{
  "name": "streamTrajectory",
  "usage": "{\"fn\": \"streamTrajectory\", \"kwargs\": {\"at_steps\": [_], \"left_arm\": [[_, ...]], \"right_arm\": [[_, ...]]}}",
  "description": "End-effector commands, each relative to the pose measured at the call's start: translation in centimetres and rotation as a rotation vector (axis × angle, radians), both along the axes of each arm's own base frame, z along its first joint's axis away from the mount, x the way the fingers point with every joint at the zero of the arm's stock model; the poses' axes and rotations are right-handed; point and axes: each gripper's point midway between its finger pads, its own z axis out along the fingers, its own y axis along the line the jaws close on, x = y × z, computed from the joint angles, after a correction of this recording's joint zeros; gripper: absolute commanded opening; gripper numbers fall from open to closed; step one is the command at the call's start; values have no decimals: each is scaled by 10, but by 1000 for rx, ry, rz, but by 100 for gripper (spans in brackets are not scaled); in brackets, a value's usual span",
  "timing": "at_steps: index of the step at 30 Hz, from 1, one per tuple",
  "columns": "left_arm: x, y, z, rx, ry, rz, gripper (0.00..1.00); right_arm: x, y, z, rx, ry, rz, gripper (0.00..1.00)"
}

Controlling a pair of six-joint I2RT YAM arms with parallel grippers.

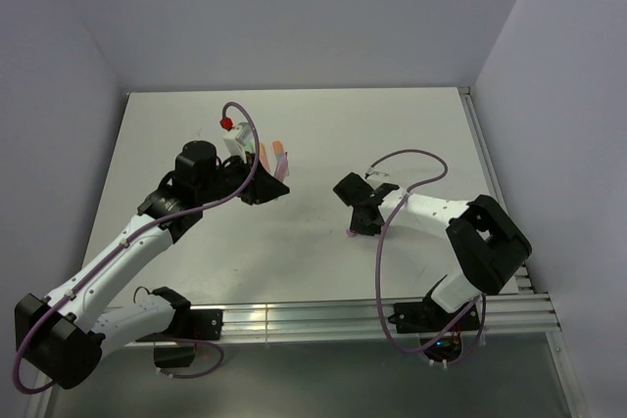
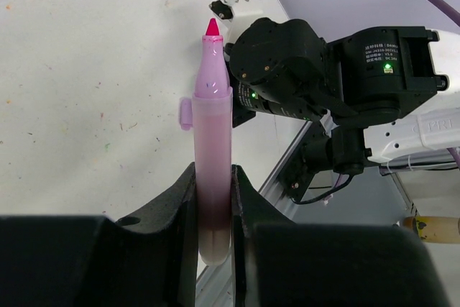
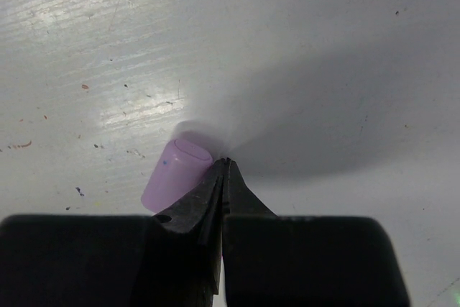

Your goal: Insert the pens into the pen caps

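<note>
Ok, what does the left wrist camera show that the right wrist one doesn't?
Left wrist only: the pink-purple pen, tip bare, clamped in the left gripper, with the right arm beyond. Both: the purple cap lying beside the shut right gripper, not between its jaws, and the speckled white table.

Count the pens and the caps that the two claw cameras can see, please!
Pens: 1, a pink-purple marker with a pale see-through barrel, held in the left claw.
Caps: 1, a small solid purple plastic cap, on the white table beside the shut right claw.
Total: 2.
</note>
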Motion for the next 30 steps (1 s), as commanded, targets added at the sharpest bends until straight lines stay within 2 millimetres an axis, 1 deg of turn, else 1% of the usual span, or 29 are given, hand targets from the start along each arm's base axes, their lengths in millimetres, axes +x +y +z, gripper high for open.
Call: {"fn": "streamTrajectory", "kwargs": {"at_steps": [1, 8, 12, 16, 18, 21, 22, 23, 26, 28, 30], "left_arm": [[-1, -1, 16, -43, -57, -17, 0], [-1, -2, 15, -43, -54, -20, 0], [0, -2, 15, -45, -54, -19, 0], [-1, -3, 15, -45, -49, -23, 0], [-1, -3, 14, -45, -49, -23, 0], [-2, -3, 16, -50, -53, -27, 0], [-2, -3, 17, -52, -52, -27, 0], [-2, -3, 16, -52, -51, -28, 0], [-2, -3, 17, -55, -54, -28, 0], [-2, -3, 18, -56, -55, -28, 0], [-3, -3, 17, -55, -54, -28, 0]], "right_arm": [[12, -8, 1, -57, -22, -11, 0], [18, -2, -2, -53, -17, 7, 0], [19, -3, 0, -59, -24, 7, 0], [23, -9, 9, -80, -42, -8, 0], [26, -14, 21, -83, -70, -21, 0], [31, -23, 41, -79, -117, -45, 7], [35, -24, 48, -75, -136, -50, 12], [35, -25, 57, -66, -152, -51, 14], [38, -17, 72, -22, -174, -24, 22], [40, -10, 77, 10, -181, -7, 28], [39, -4, 77, 40, -177, 7, 32]]}}
